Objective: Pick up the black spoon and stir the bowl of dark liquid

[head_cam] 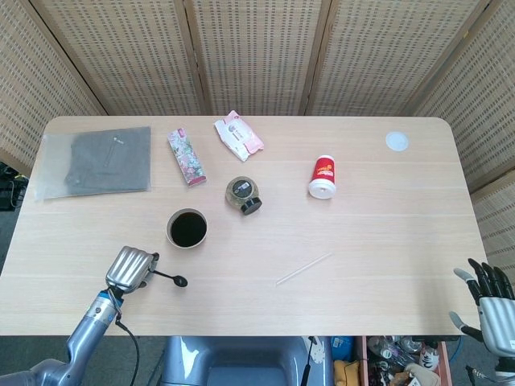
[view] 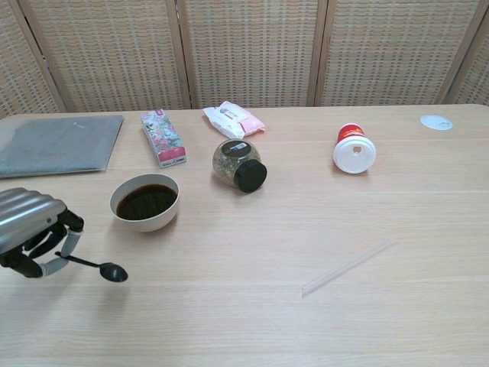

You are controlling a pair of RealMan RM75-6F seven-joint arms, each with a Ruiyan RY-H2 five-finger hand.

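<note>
Left hand (view: pixel 30 233) grips black spoon (view: pixel 99 267) beside bowl (view: pixel 144 202).

Bright even overhead light, soft faint shadows, sharp focus, no glare, slight edge distortion

Black spoon (view: pixel 103 268), dark liquid in a cream bowl (view: pixel 145 218), floral pink box (view: pixel 163 138), red-and-white cup (view: pixel 353 148).
</note>
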